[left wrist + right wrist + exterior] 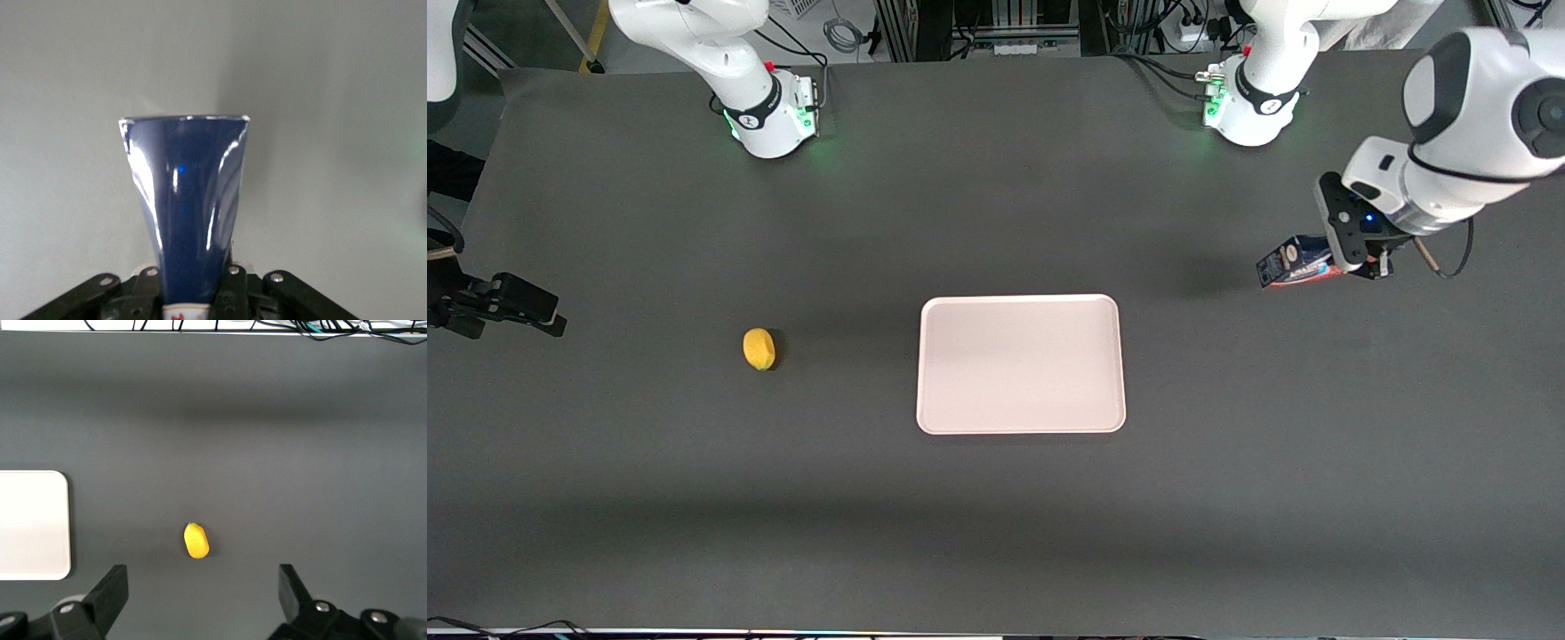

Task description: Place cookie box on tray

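The cookie box (1294,265) is a dark navy carton with a red-and-white face and a round logo. My left gripper (1352,258) is shut on it and holds it above the table, toward the working arm's end. In the left wrist view the box's navy side (189,213) fills the space between the fingers (235,287). The pale pink tray (1021,364) lies flat at the table's middle, nearer the front camera than the box and apart from it. The tray's edge also shows in the right wrist view (33,523).
A small yellow rounded object (759,348) lies on the dark table beside the tray, toward the parked arm's end; it also shows in the right wrist view (196,541). Two arm bases (778,111) (1249,107) stand at the table's edge farthest from the front camera.
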Tool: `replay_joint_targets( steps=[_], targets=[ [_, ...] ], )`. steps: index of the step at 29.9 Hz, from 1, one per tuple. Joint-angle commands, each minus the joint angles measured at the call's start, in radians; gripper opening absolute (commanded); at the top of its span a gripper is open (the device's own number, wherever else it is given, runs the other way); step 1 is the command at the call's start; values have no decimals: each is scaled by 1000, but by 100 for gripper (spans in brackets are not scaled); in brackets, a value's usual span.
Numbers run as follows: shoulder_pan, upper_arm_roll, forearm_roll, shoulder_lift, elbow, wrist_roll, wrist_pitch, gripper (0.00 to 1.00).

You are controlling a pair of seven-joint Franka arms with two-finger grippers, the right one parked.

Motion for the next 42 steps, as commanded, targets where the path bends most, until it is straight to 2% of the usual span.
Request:
replay_joint_targets(
  steps=[1, 10, 14, 18, 24, 31, 35, 42],
  targets=[
    [-1, -70, -15, -1, 108, -180, -109, 9],
    [-4, -164, -114, 14, 149, -673, -106, 8],
    [-4, -224, -121, 22, 172, -972, -94, 4],
    [-5, -301, -121, 57, 191, -1291, -67, 9],
    [-5, -419, -106, 125, 229, -1664, -31, 4],
    [-10, -485, -101, 203, 249, -1904, 33, 4],
    [-13, -519, -37, 257, 250, -1942, 84, 4],
    [-22, -569, 53, 370, 250, -2123, 226, 4]
  ],
)
